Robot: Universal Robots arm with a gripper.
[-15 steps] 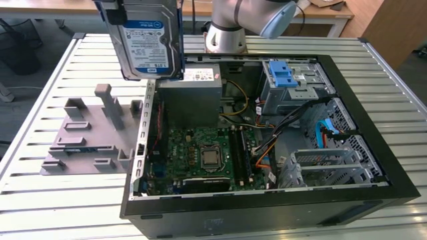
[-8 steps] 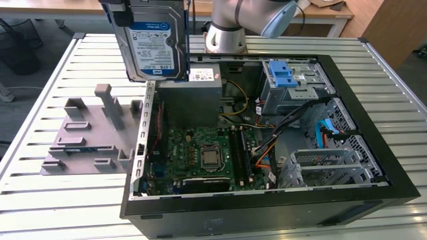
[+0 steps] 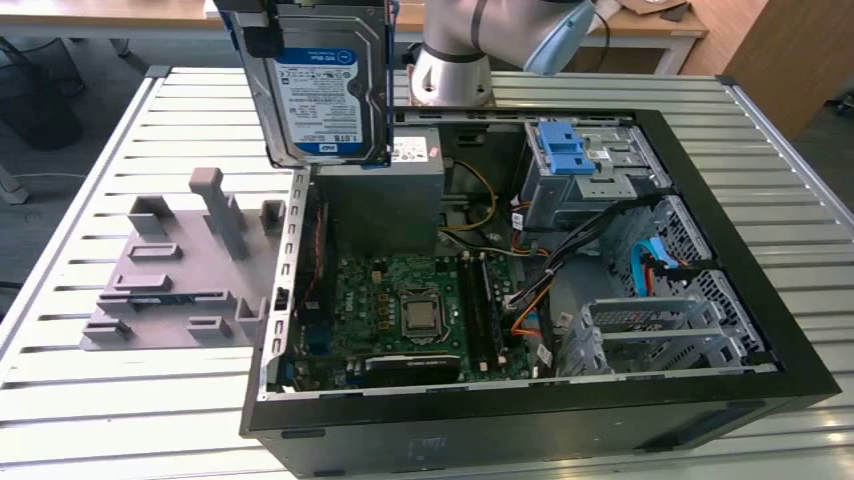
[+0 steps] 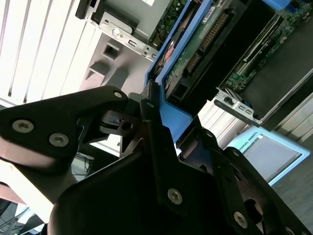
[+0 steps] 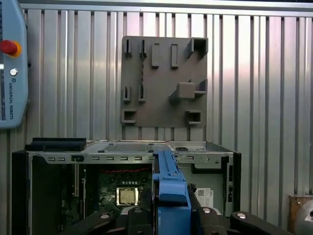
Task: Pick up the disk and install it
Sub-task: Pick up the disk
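1. Where the slatted metal table (image 3: 80,180) reaches the exterior view's left, a grey fixture plate (image 3: 167,280) with upright pegs and slots lies flat. It sits just beside the left wall of the computer case (image 3: 534,430).
2. The disk (image 3: 324,90) hangs upright in the air over the case's far left corner. Its white-and-blue label faces the exterior camera and a blue bracket frames its edges. It touches neither the table, the plate nor the case.
3. The gripper (image 5: 171,212) holds the disk from above. In the first wrist view its jaws are closed on the blue bracket from both sides. In the second wrist view a black finger (image 4: 155,142) presses along the bracket's edge.
4. The black case lies open on its side in the middle of the table. A green motherboard (image 3: 400,300) covers its floor at the near left, and a grey metal box (image 3: 380,200) with a small white sticker sits at the far left, beneath the disk.
5. On the far side of the case stands the pale base of the robot arm (image 3: 454,60).
6. Further right, in the case's far right corner, is a grey metal cage (image 3: 587,185) topped by a blue latch (image 3: 567,145), with coloured cables trailing below it.
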